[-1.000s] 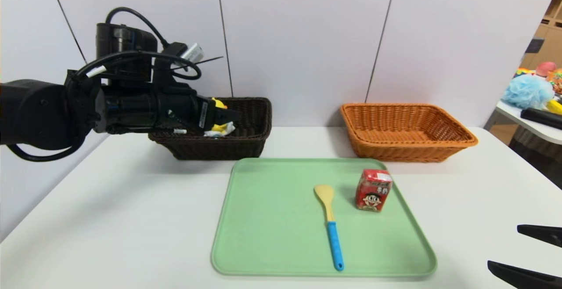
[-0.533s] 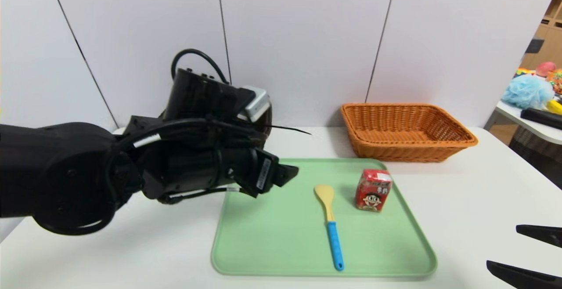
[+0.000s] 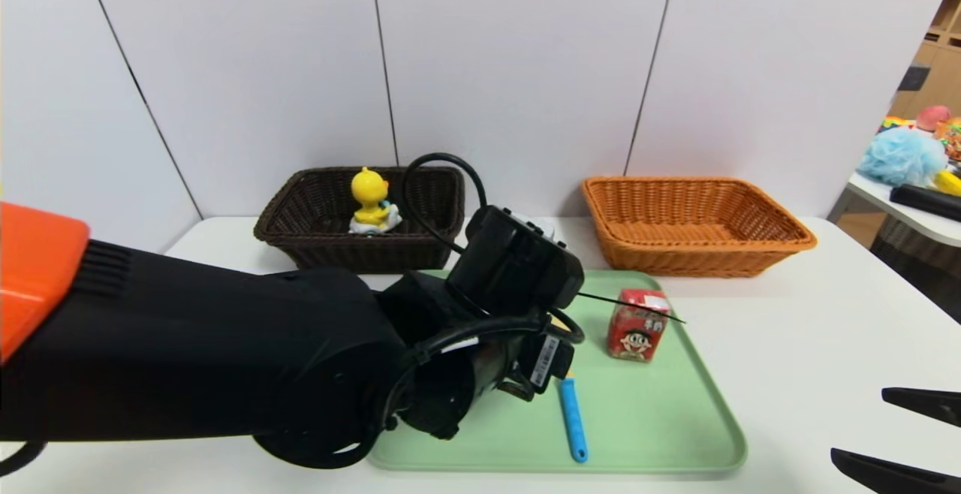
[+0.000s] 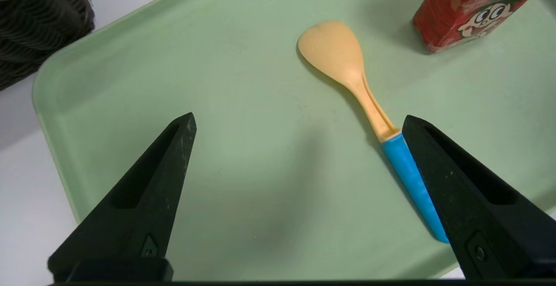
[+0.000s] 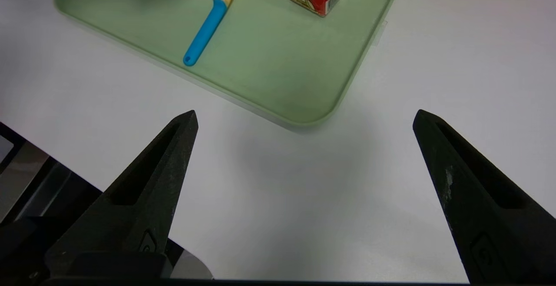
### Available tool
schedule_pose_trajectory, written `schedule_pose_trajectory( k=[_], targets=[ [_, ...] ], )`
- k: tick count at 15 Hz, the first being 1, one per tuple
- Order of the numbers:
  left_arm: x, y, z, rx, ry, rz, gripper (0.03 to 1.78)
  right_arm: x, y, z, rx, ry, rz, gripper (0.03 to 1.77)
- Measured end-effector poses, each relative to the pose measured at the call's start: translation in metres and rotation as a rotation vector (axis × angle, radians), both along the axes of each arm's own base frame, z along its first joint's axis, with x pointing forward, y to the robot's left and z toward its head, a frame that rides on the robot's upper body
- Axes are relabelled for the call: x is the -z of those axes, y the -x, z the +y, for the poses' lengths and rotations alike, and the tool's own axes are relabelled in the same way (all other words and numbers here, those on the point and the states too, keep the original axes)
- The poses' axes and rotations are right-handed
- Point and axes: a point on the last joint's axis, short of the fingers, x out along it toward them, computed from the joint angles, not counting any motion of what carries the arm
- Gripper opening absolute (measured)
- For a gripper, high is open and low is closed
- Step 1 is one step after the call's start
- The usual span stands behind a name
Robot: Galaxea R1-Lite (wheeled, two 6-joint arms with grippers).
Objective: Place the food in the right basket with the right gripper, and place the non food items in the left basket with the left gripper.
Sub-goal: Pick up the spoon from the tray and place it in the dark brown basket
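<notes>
In the head view, the left arm had swung from over the dark brown woven basket (image 3: pixel 360 256) to above the pale green rectangular tray (image 3: pixel 638 434); 1 yellow duck toy (image 3: pixel 369 197) sat in that basket. The spatula with the cream head and blue handle (image 3: pixel 573 419) lay flat on the tray, left of the upright red drink carton (image 3: pixel 637 329). The orange wicker basket (image 3: pixel 698 254) stood behind.

In the left wrist view, the left claw (image 4: pixel 299 118) hung over the tray, its 2 fingers spread wide with nothing between them gripped; 1 overlapped the blue handle in sight, though contact could not be told. The spatula looked light, fairly stiff and hard to break, its smooth handle perhaps apt to roll; the best hold seemed across the upper handle, near the neck.

In the right wrist view, the right claw (image 5: pixel 306 116) waited wide open and unladen over the white tabletop (image 5: pixel 295 207), beside the tray's near corner.
</notes>
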Motion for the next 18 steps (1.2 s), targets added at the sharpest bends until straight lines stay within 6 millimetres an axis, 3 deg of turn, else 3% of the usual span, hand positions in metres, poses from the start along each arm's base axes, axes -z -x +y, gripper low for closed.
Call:
schedule_pose_trajectory(
  k=[8, 18],
  targets=[
    [0.004, -0.009, -0.039, -0.150, -0.022, 0.114, 1.69, 0.005, 0.001, -0.001, 0.007, 0.002, 0.018, 1.71],
    [0.002, -0.011, -0.057, -0.280, -0.090, 0.353, 1.69, 0.008, 0.002, -0.001, 0.009, 0.002, 0.026, 1.71]
  ],
)
